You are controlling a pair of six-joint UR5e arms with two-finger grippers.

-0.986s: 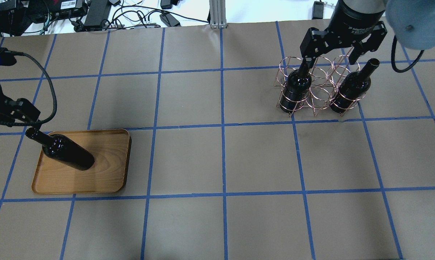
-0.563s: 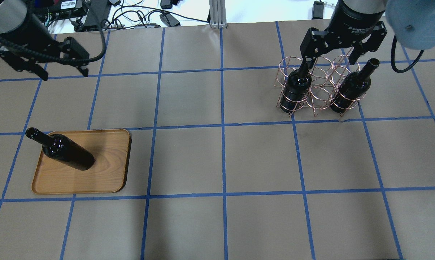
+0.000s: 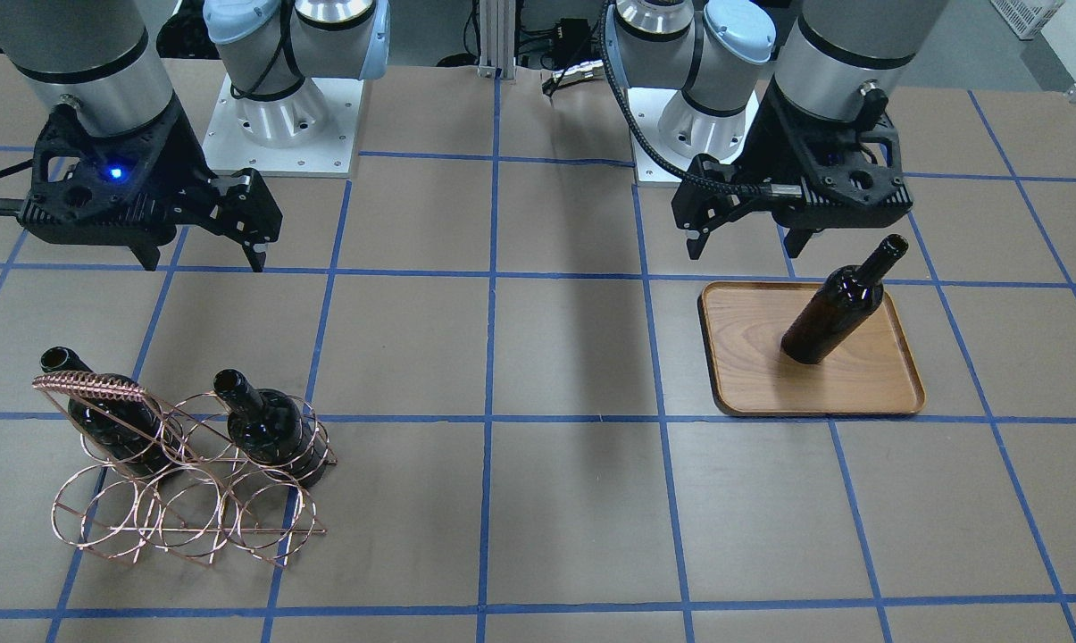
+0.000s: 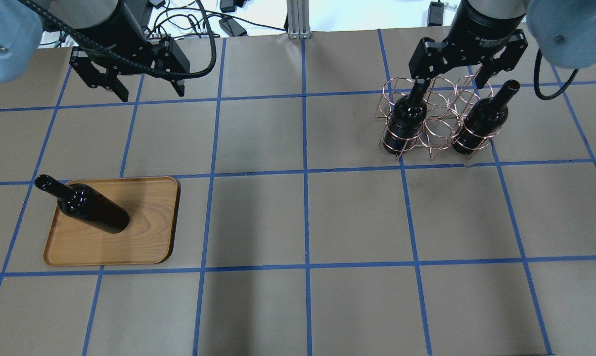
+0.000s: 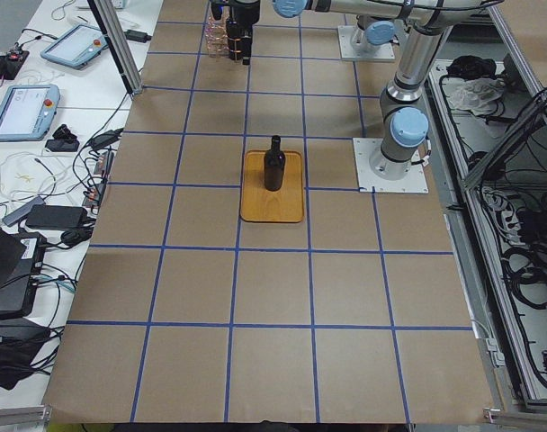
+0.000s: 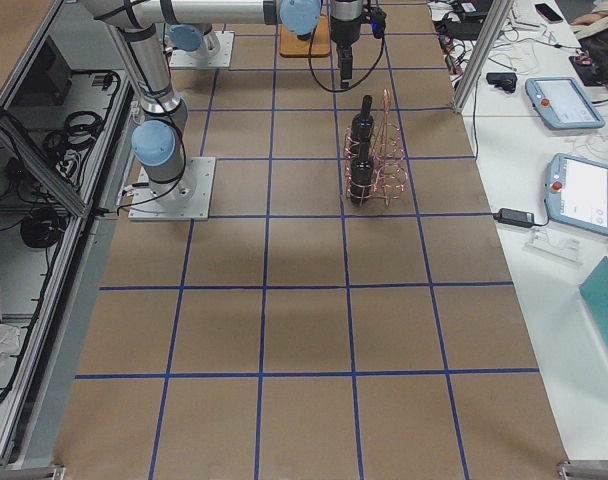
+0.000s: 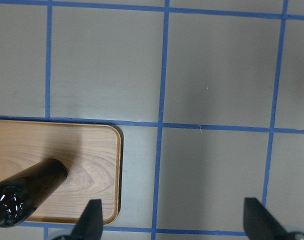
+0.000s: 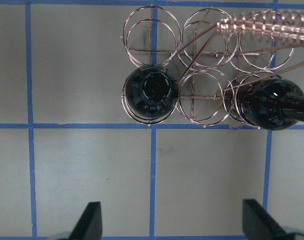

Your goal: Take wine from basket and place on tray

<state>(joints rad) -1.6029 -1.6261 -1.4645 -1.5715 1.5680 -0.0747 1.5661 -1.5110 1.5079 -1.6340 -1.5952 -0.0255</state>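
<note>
My right gripper [image 8: 174, 222] open, empty. Wine [image 8: 149, 92] upright in basket [image 8: 257, 26], neck up toward me, just ahead of my fingers [image 8: 92, 220]. Left gripper [image 4: 152, 94] open too, well apart.

A bottle [image 8: 150, 92] and a second bottle [image 8: 269, 104] stand in the basket [image 8: 264, 26], one ring between them, beyond the right gripper's [image 8: 174, 222] spread fingers.

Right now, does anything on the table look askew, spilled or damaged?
Nothing stands out. One wine bottle stands upright on the tray; a second bottle and a third bottle stand upright in the basket. No spill or breakage shows.
</note>
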